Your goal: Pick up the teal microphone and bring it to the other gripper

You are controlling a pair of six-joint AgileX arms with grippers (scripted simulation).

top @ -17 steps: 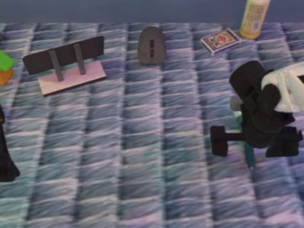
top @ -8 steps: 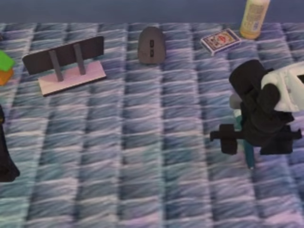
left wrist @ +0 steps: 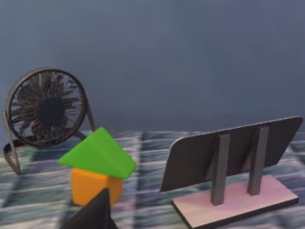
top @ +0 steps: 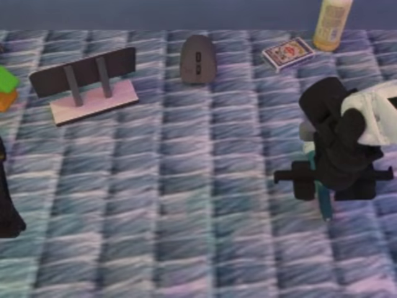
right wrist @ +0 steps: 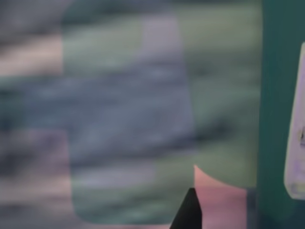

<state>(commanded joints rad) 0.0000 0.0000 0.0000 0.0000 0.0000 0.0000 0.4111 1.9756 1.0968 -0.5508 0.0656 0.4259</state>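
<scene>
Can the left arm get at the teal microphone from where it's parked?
Probably not: the left gripper sits at the table's far left edge, the teal microphone lies far right under the right gripper.

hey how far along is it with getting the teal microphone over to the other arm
Early. Done: the right end effector is down over the teal microphone on the tablecloth at the table's right side, fingers either side of the handle. In hand: the grasp itself; I cannot tell whether the fingers have shut. Left: lifting it and carrying it across to the left end effector, parked at the table's left edge.
</scene>
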